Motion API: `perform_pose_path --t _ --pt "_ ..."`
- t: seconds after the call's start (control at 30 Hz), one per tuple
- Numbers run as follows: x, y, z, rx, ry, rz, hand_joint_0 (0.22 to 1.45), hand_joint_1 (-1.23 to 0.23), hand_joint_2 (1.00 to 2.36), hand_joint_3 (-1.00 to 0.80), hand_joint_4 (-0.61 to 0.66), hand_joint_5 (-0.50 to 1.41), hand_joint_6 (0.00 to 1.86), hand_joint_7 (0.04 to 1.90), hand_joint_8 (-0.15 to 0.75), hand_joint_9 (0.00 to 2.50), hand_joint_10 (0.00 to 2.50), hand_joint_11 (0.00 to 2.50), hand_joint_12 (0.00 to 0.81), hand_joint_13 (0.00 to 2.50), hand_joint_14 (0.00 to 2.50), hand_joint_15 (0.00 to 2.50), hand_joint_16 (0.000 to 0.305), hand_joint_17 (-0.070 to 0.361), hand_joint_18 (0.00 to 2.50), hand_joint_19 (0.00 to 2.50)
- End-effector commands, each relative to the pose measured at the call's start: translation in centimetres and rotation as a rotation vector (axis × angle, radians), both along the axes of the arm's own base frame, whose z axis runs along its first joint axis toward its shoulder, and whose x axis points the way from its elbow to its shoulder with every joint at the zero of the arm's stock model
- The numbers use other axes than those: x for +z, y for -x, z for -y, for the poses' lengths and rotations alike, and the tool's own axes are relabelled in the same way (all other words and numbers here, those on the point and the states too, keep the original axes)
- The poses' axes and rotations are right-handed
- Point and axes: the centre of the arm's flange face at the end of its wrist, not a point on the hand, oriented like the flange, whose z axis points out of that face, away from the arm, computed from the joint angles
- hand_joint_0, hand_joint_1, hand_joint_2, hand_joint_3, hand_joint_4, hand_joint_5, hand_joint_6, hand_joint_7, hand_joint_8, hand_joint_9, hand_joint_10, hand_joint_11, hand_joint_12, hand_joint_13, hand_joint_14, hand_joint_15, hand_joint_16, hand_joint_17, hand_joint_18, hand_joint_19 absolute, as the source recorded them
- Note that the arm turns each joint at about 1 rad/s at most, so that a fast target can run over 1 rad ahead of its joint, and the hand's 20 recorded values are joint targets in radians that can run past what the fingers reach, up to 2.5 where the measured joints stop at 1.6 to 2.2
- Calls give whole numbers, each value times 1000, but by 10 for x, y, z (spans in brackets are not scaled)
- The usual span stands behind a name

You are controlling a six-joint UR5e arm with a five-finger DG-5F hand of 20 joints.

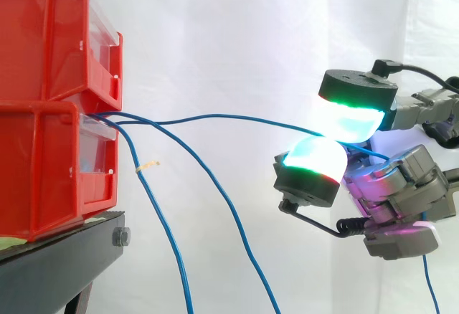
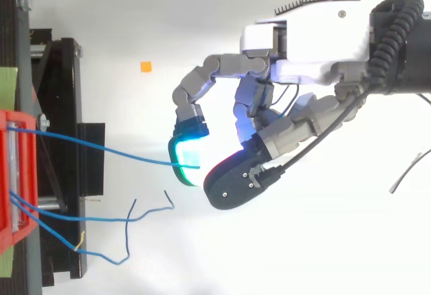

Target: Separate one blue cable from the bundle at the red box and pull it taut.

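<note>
1. Hand state. My hand (image 1: 401,178) comes in from the right, level with the front opening of the lower red bin (image 1: 43,170). Two fingertips (image 1: 350,119) are closed against each other, one above and one below. They pinch one blue cable (image 1: 215,116) between their glowing pads. The remaining fingers are curled behind and below the pinch and touch the same cable behind the pads.

2. Held cable. The blue cable leaves the front of the lower red bin and runs across open air to my pads. It follows a shallow wave and is not fully straight. Behind the pads, a further length of it hangs down by the right edge of the side view.

3. Other cables. Two loose cables (image 1: 169,236) leave the same bin opening and drop away below the held one, clear of it past the bin front. One of them carries a small pale tag (image 1: 147,165) close to the bin.

4. Support. The lower red bin stands on the black stand (image 1: 57,264), its front at the stand's right edge. The upper red bin (image 1: 43,41) sits stacked on it.

5. Surroundings. In the top view, a small orange square (image 2: 145,67) lies on the white surface, well apart from my hand.
</note>
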Motion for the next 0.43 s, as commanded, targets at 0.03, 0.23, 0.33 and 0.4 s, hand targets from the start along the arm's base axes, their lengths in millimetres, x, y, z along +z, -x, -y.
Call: perform_pose_path --t 0.03,0.23,0.33,0.4 --pt "1 0 -1 1 0 1 683 -769 1018 -92 -6 -188 879 1246 267 1178 662 1699 358 1279 1309 1504 45 102 1137 1190" --pt "1 0 -1 1 0 1 684 -769 1018 -93 -2 -188 879 1252 274 1181 662 1697 358 1277 1311 1500 45 102 1133 1188" --pt "-1 0 0 -1 0 -2 683 -769 1018 -93 -4 -188 879 1251 268 1182 662 1703 358 1277 1310 1500 45 101 1131 1193" --pt "0 0 -1 1 0 0 683 -769 1019 -93 -4 -188 878 1253 265 1182 661 1704 355 1276 1310 1501 46 103 1131 1188"
